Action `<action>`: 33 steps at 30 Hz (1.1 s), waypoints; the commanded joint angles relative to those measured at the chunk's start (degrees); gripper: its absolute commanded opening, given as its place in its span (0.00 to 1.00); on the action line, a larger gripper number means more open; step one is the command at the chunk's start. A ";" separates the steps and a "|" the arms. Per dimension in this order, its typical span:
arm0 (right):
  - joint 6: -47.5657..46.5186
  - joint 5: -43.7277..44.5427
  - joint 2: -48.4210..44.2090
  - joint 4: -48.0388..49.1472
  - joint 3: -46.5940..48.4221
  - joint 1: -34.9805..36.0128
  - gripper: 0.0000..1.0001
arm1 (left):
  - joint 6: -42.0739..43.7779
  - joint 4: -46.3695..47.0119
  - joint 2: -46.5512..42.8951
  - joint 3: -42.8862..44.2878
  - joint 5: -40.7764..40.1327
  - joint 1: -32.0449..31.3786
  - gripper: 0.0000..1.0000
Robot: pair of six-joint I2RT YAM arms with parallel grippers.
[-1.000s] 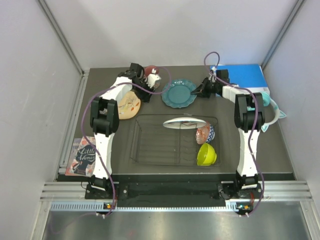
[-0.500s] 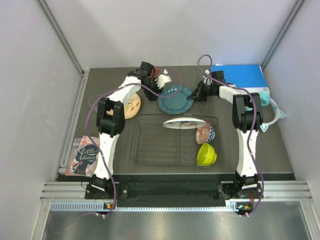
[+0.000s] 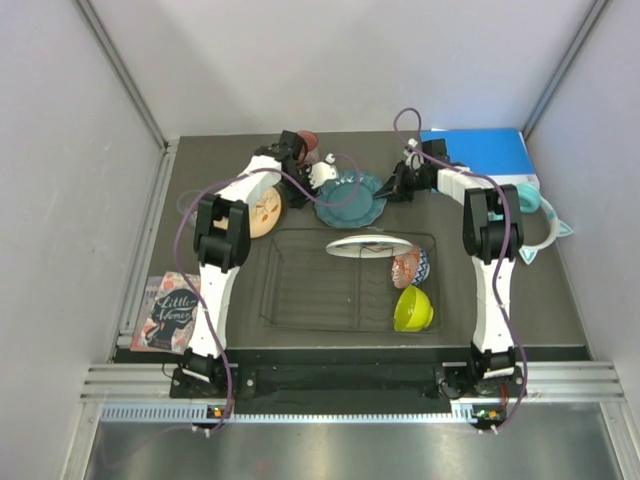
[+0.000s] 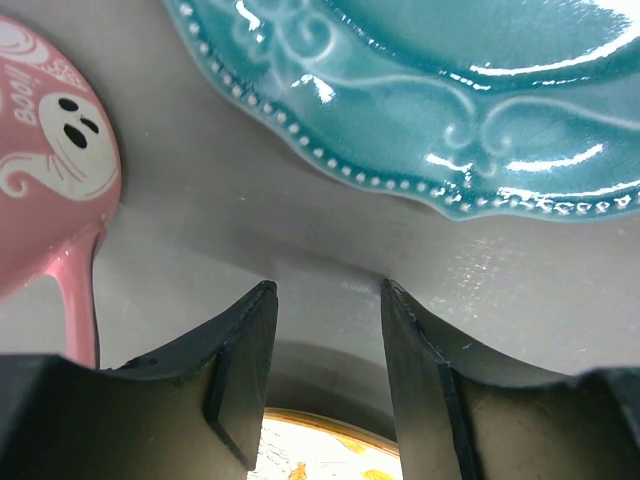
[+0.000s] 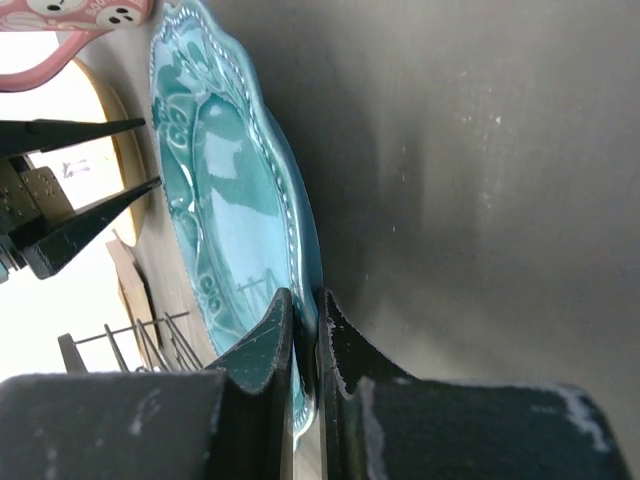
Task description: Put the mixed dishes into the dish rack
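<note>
The rack (image 3: 290, 285) holds four dishes: a white plate (image 3: 368, 245) standing on edge at its far side, and a pink bowl, a blue-and-white bowl and a lime bowl (image 3: 412, 308) at its right end. Just behind the rack is the teal plate (image 3: 350, 200). The right jaws pinch its right rim. The left jaws stand half open and empty at its left rim, near the mug (image 4: 45, 150). A yellow plate (image 3: 265, 212) lies on the desk (image 3: 200, 165), left of the rack's far corner.
</note>
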 commanded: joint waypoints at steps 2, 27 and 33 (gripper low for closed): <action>-2.83 0.66 2.70 -2.87 3.63 1.29 0.16 | 4.81 -2.75 2.23 0.37 2.17 -1.60 0.51; -1.43 -4.43 7.79 -1.56 3.11 7.08 0.72 | 5.70 -4.86 7.68 6.79 3.93 -6.35 0.51; -0.03 -6.98 8.50 0.20 3.99 9.90 0.73 | 4.12 -3.19 8.64 6.97 5.94 -7.23 0.51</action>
